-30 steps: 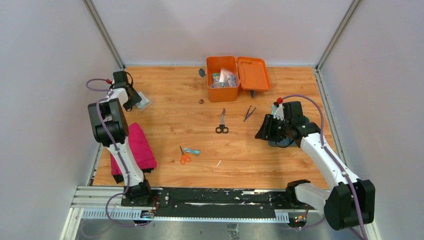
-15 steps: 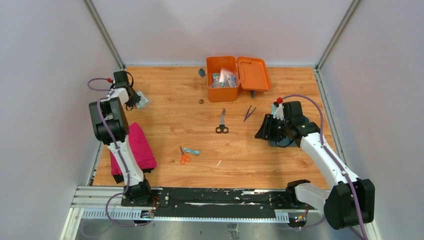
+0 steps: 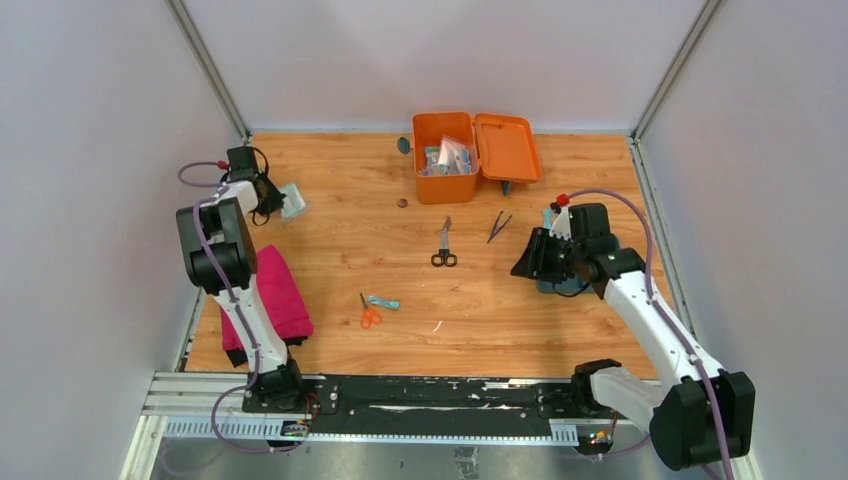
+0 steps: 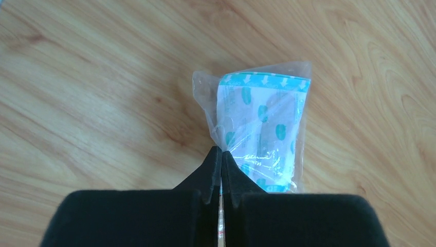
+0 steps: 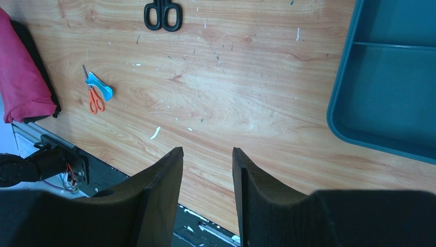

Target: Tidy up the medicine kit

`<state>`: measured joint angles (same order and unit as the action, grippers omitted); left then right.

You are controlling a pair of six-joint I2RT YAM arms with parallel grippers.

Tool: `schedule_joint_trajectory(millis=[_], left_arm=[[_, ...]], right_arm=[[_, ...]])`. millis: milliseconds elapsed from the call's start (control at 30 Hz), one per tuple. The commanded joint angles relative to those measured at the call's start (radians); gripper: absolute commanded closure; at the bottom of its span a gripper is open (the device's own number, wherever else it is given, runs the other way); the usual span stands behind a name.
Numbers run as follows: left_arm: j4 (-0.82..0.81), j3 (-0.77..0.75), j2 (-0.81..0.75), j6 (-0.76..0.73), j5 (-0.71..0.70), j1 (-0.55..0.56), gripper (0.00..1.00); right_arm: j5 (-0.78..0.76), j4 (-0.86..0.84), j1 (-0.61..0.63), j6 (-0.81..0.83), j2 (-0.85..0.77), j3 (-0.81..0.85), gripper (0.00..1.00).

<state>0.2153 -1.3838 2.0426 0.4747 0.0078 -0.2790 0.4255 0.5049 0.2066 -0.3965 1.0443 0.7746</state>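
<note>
Wood counter (image 3: 330,250): left fingers (image 4: 208,172) pinched shut on packet (image 4: 262,128), right fingers (image 5: 164,180) parted, empty, near tray (image 5: 391,77) mostly hidden from above.

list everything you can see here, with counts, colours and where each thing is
medicine kit: 1, orange, far centre, lid open
black scissors: 1, black handles, centre
orange scissors: 1, orange handles, near left of centre
small packet: 1, teal, by the orange scissors
tweezers: 1, dark, in front of the kit's lid
round bit: 1, brown, left of the kit's front
cloth: 1, pink, near left
divided tray: 1, teal, right side under the right arm
clear packet: 1, clear with teal print, far left
left pincer: 1, black, shut on the clear packet
right pincer: 1, black, open, holding nothing
</note>
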Motion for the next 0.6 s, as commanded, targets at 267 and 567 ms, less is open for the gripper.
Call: schedule_joint_trajectory(millis=[267,567], left_arm=[[-0.059,0.168,-0.282,0.101,0.13,0.132,1.0],[-0.044,0.153,-0.443,0.159,0.177,0.318,1.0]], right_arm=[[-0.012,0.117,-0.011,-0.006,-0.122,0.014,0.55],[-0.035,0.173,-0.011,-0.01,-0.2,0.025,0.55]])
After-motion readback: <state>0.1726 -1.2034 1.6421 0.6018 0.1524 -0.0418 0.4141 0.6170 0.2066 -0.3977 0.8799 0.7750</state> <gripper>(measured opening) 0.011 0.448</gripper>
